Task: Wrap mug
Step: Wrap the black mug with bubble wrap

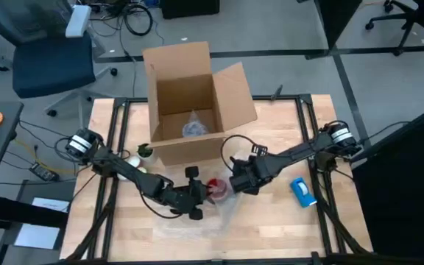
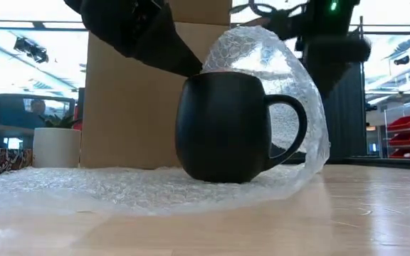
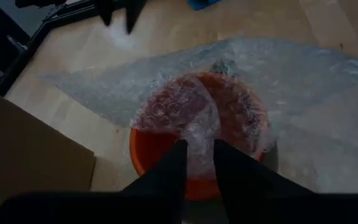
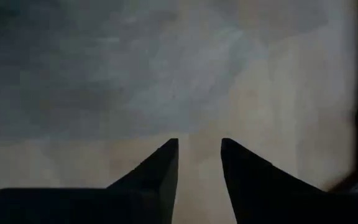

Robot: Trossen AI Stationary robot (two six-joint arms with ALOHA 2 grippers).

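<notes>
One mug (image 2: 223,128) stands on one bubble wrap sheet (image 2: 119,188) before one box (image 1: 190,99); the left gripper (image 3: 197,149) pinches the wrap over the mug; the right gripper (image 4: 199,146) waits beside, fingers slightly apart.

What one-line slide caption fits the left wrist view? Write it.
Left gripper pinching clear bubble wrap over the round orange-red mug's mouth.

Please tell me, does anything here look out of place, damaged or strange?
Nothing looks damaged or spilled. The mug stands upright on the bubble wrap, which curls loosely over its mouth. The left claw pinches that flap above the rim; the right claw is open beside it. The cardboard box stands open behind.
</notes>
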